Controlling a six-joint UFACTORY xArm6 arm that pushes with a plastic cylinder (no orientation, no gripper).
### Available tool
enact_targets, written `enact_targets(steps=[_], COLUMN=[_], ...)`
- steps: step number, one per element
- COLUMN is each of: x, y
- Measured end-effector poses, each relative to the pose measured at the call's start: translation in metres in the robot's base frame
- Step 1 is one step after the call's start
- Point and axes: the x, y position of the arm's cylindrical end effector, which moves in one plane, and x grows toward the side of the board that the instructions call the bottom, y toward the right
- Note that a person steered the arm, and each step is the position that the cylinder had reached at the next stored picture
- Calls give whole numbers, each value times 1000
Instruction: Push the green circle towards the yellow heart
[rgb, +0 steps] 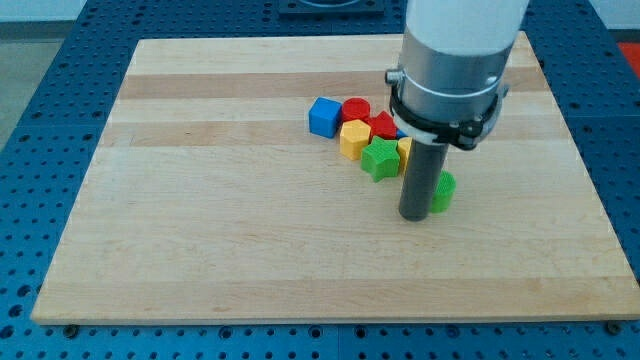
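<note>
The green circle (444, 191) stands right of centre on the wooden board (200, 200), partly hidden by my rod. My tip (415, 214) sits at its lower left, touching it or very close. The yellow heart (404, 150) is just above the circle and mostly hidden behind the rod. It belongs to a tight cluster with a green star (379, 159), a yellow hexagon-like block (354, 138), a red star (383, 124), a red round block (355, 108) and a blue cube (323, 117).
The cluster lies in the upper middle of the board. A blue pegboard table (40, 120) surrounds the board on all sides. The arm's white body (455, 50) hangs over the board's upper right and hides what lies behind it.
</note>
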Motion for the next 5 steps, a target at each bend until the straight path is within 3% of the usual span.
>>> enact_targets(steps=[3, 5], x=[-2, -12], y=[0, 47])
